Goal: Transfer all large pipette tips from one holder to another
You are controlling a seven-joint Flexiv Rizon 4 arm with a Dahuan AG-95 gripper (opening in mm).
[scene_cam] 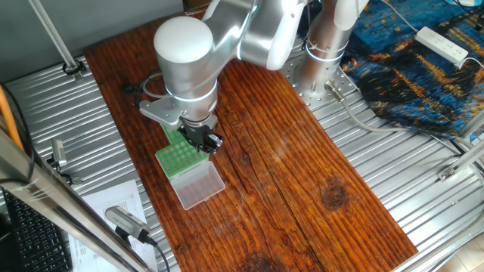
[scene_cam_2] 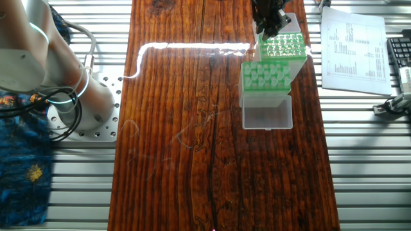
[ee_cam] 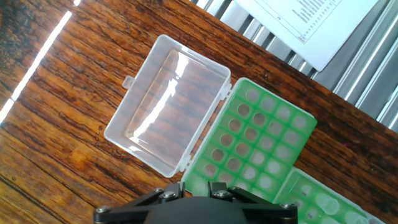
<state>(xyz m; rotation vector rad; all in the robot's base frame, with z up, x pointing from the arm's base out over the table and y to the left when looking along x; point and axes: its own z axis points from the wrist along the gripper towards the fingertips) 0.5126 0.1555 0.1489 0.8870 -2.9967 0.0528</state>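
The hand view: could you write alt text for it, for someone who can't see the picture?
Looking straight down from the robot's hand, a green rack with a grid of round holes sits on a dark wooden table, its clear hinged lid lying open beside it. A second green rack peeks in at the lower right, a printed sheet lies at the top, and the dark pincer base fills the bottom edge.

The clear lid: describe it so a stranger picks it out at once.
On the wooden table stand two green racks end to end. The clear lid lies open, hinged to the rack farther from the gripper. Unlike the racks, it is colourless, without holes.
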